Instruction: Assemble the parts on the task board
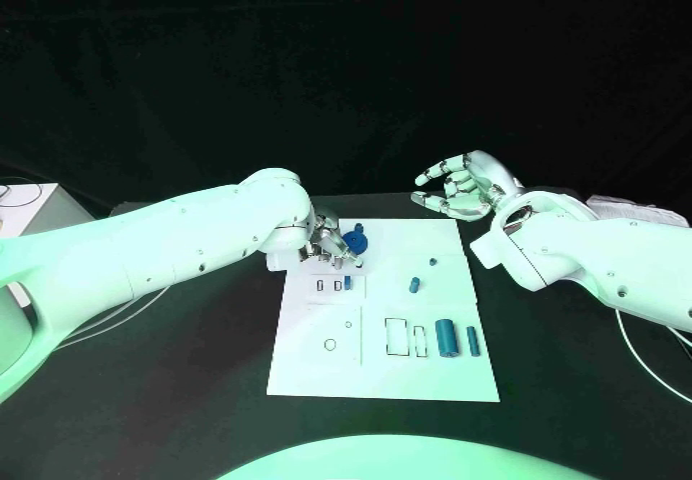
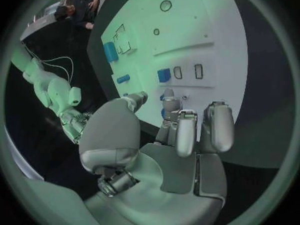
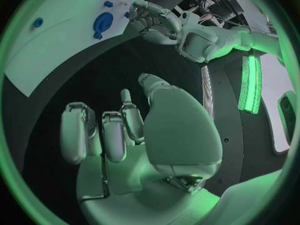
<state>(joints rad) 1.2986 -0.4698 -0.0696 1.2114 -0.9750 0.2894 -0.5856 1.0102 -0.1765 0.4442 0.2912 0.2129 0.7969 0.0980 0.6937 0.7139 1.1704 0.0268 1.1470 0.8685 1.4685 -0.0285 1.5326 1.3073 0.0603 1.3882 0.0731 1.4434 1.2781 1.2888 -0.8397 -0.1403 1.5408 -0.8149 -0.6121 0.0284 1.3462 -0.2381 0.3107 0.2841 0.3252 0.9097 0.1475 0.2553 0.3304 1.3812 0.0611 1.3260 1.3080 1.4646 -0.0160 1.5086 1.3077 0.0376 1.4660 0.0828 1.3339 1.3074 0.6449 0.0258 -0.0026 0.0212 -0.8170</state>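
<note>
The left hand [image 1: 320,247] hovers over the task board [image 1: 382,370] at its 11 o'clock corner, near a round blue part [image 1: 355,240] without a clear grasp, a piece probably light, stiff and slippery, best pinched at its rim, while the right hand [image 1: 459,185] hovers released.

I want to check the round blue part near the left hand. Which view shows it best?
The right wrist view: the round blue part lies unobstructed on the task board. In the head view it sits partly behind the left hand. In the left wrist view I cannot make it out.
</note>
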